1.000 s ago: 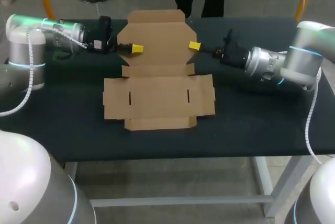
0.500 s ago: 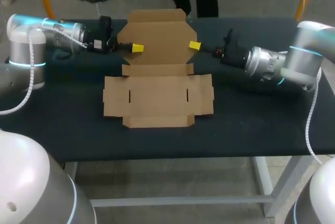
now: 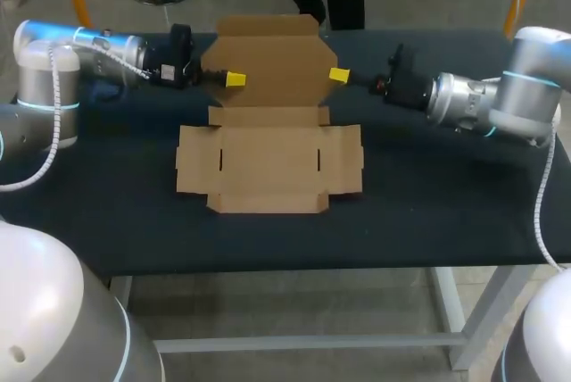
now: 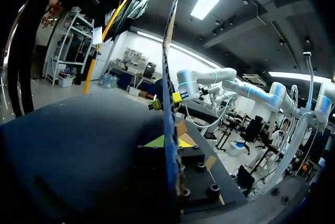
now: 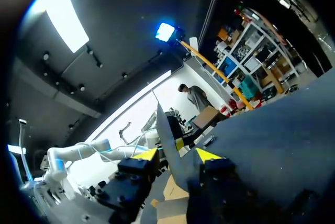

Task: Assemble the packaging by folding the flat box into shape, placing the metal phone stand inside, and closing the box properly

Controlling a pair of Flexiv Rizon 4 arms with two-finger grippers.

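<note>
One dark table (image 3: 446,212) carries the flat box (image 3: 268,168), its base spread out at the middle and its rear panel (image 3: 268,61) standing up off the surface. We see our left gripper (image 3: 234,80) at that panel's left edge, fingers pinched on the cardboard from both sides — our right gripper (image 3: 336,74) sits at the right edge, fingers apart, the panel's edge between them unclamped.

Dark table top (image 3: 428,212), pale metal legs (image 3: 460,319)
</note>
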